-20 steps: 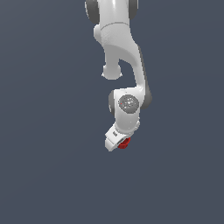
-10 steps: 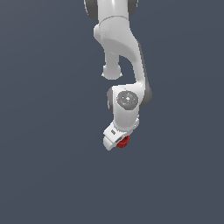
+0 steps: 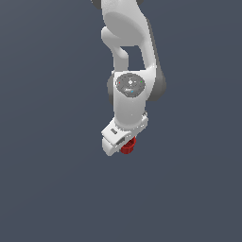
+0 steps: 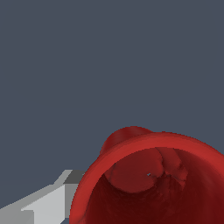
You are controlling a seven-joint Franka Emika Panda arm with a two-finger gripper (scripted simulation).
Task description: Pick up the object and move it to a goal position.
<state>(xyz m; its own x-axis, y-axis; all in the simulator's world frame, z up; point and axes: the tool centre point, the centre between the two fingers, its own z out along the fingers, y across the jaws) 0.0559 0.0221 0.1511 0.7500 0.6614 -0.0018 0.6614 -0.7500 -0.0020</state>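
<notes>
Over the last second I see the arm carry the red cup [image 3: 127,145] slightly toward the exterior view's left. The jaws are clamped on it, rim filling the wrist view, so transport looks underway; no goal marker visible.

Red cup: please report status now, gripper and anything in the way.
Gripper shut on the red cup. One of the fingers visible beside the cup's rim in the wrist view. Nothing else seen around it, only plain grey background.
</notes>
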